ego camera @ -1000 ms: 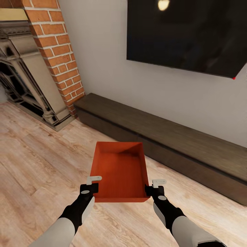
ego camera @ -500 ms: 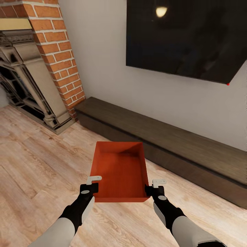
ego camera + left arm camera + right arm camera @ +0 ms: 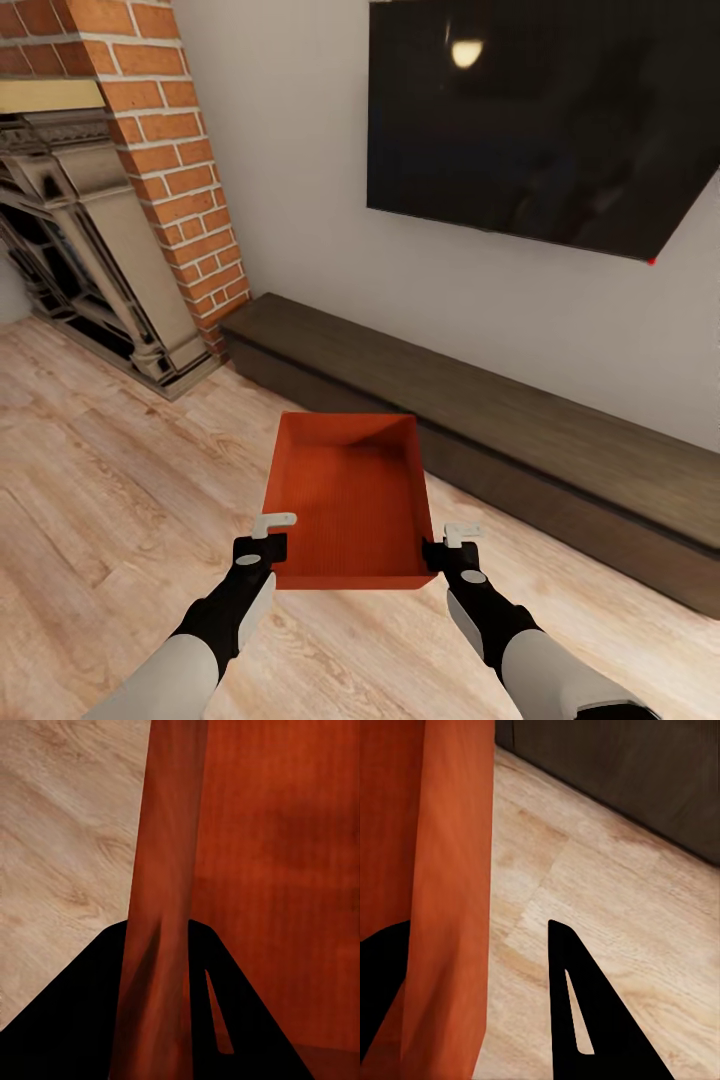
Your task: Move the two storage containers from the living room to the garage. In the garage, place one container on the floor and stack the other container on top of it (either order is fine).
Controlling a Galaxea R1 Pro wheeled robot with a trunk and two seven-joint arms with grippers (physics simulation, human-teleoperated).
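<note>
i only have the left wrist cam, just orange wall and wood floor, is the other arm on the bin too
Observer: Yes. The right gripper straddles the bin's right wall near its front corner, as the left gripper does on the left wall.
Operator: anything inside it
Observer: No, the head view shows its ribbed bottom bare.
Operator: whats ahead of me
Observer: A low dark bench along a white wall, with a black screen above it and a brick fireplace to the left.

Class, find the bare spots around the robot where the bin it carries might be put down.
Bare wood floor lies between the fireplace and the orange bin; the dark bench top is bare too. Also bare: the floor strip between bin and bench.
</note>
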